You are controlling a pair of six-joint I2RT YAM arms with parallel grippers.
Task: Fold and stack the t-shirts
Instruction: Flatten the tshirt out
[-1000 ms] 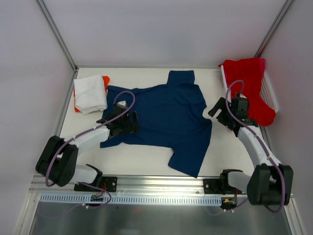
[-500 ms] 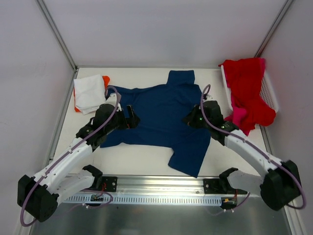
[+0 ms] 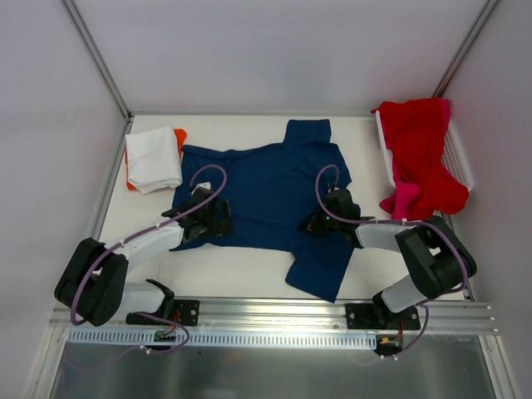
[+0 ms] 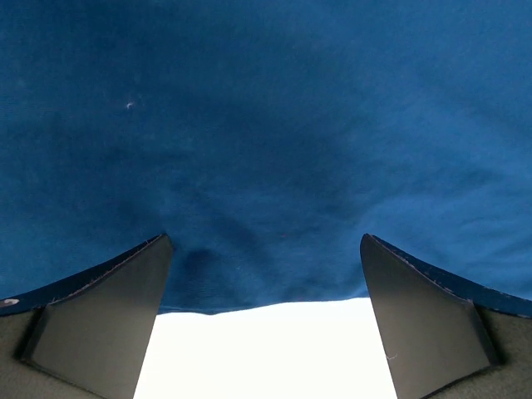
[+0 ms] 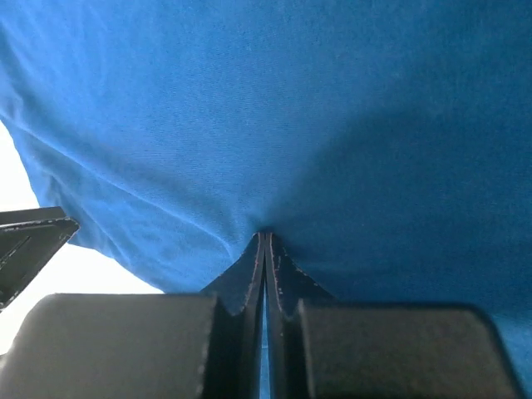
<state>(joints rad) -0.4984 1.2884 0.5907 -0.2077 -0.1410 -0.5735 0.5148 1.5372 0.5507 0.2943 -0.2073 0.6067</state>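
The navy t-shirt (image 3: 274, 187) lies spread flat in the middle of the table, filling the left wrist view (image 4: 266, 125) and the right wrist view (image 5: 291, 108). My left gripper (image 3: 218, 223) (image 4: 266, 274) is open at the shirt's near-left hem, a finger (image 4: 108, 320) on each side and bare table between them. My right gripper (image 3: 314, 223) (image 5: 266, 237) is shut on a pinch of navy cloth on the shirt's right part, creases running to its tips. A folded white t-shirt (image 3: 154, 158) lies on an orange one (image 3: 180, 135) at the back left.
A white mesh basket (image 3: 459, 154) stands at the back right with a red t-shirt (image 3: 420, 141) draped over it and a pink one (image 3: 401, 199) hanging out. White table (image 3: 249, 266) shows along the near side. Side walls close in left and right.
My right arm swung from the basket over to the navy shirt's right part and its gripper shut there. The left gripper reached out, then drew back to the near-left hem, staying open.
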